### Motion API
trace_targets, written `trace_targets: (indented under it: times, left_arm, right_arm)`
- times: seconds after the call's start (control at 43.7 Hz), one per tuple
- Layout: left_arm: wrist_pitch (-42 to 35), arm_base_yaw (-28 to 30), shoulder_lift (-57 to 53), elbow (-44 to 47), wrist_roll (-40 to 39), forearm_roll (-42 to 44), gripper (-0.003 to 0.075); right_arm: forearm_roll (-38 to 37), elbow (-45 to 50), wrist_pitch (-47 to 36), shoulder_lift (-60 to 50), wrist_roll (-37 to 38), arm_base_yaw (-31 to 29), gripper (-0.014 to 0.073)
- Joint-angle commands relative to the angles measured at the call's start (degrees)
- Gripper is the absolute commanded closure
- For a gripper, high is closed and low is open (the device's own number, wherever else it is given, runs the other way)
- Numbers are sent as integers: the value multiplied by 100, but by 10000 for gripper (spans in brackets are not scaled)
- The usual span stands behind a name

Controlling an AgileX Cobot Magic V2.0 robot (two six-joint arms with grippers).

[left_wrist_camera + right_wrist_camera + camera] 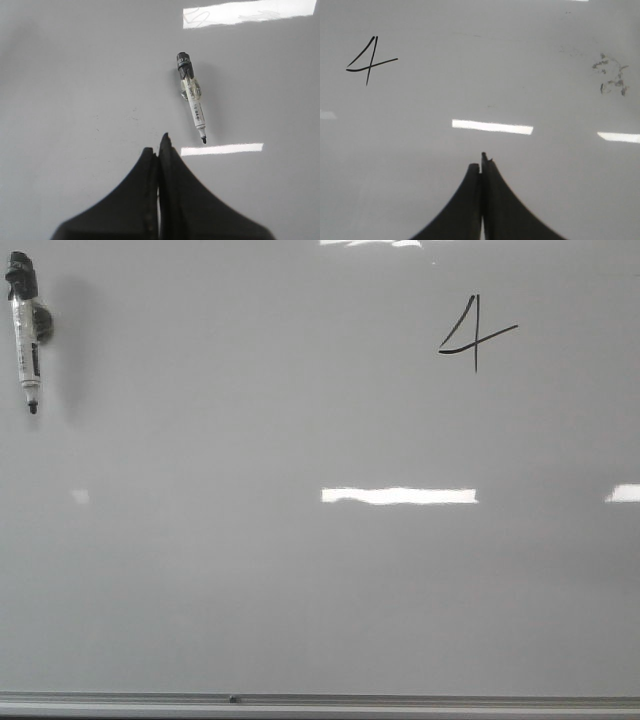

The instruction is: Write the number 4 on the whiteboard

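Bright ceiling-light reflections [399, 496] — long strips (glossy glare).

Front and right wrist share the number 4 [475, 332].

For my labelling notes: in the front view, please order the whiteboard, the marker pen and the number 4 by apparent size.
1. whiteboard, fills the view
2. marker pen
3. number 4
The pen and the 4 look close; their ranking is unsure.

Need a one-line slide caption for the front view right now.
Finished number 4 at the whiteboard's upper right; uncapped marker pen rests at upper left.
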Motion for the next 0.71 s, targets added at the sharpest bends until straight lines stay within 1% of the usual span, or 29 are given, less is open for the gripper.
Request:
trace_targets:
  times: [0.0,0.252,0.687]
  left_arm:
    - [-484,-38,-75,29,0,-60,741]
    - [-484,-38,-75,29,0,-60,741]
    - [-484,-38,-75,29,0,-60,741]
  right_arm:
    - [-13,-31,-750,-122,3,-36,665]
    - [238,-25,-725,-122,3,-36,664]
    - [238,-25,-725,-122,3,-36,664]
